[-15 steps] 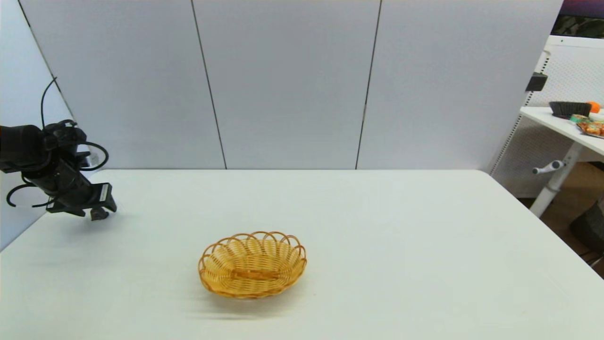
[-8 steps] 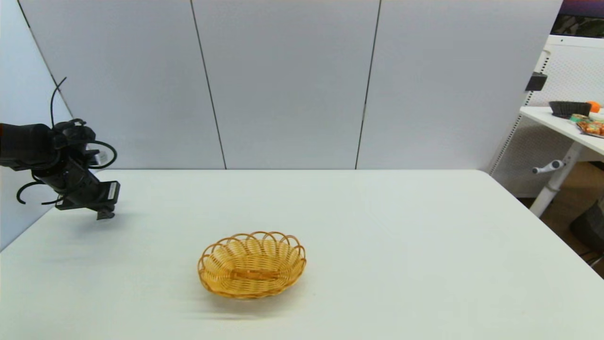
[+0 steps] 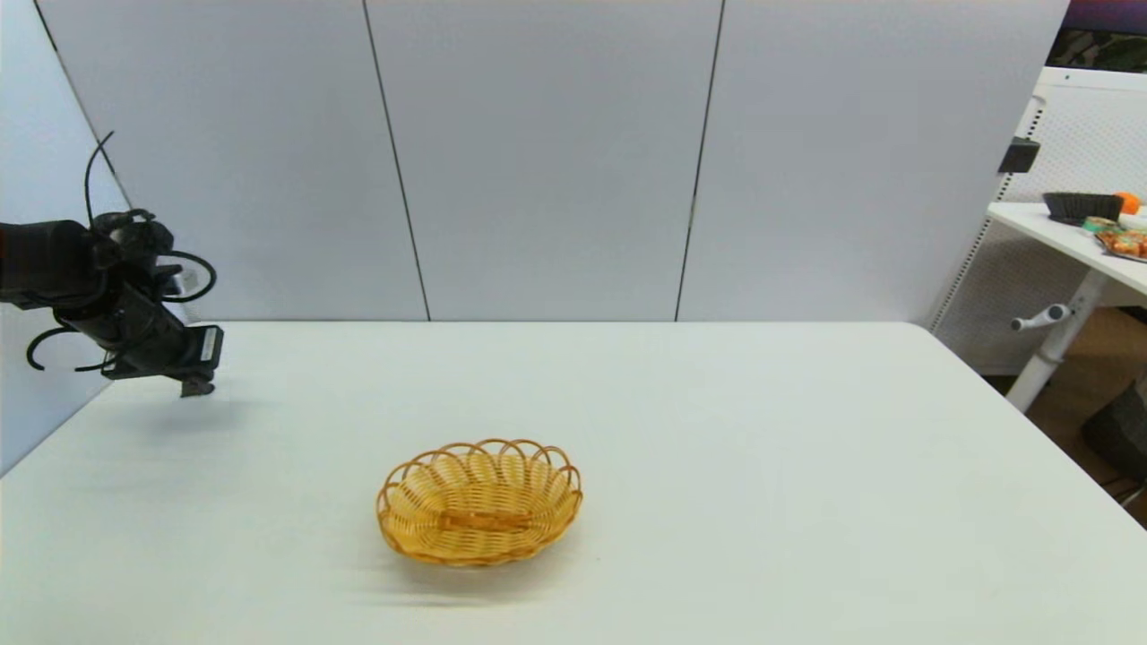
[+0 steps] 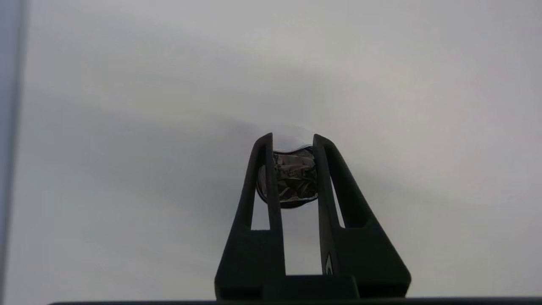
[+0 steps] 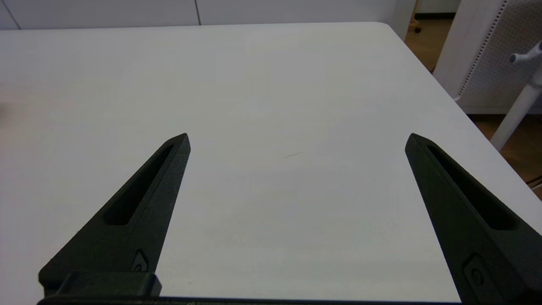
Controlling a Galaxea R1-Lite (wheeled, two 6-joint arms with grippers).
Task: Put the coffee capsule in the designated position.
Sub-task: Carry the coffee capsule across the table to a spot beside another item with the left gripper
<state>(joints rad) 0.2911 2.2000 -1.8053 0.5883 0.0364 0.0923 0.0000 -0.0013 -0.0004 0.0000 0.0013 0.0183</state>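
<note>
With the capsule (image 4: 293,180) pinched between the left gripper's (image 3: 195,387) fingers (image 4: 263,169), it hangs above the desk (image 3: 717,448), well away from the basket (image 3: 479,502) on its far left side. Best bet now: carry it up and across, stop over the basket's middle, lower, then release. Right gripper (image 5: 296,140) sits idle, fingers wide apart.

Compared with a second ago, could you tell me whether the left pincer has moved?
Yes. The left pincer, shut on the coffee capsule, has risen a little and sits higher against the table's far edge; the wicker basket has not shifted.
</note>
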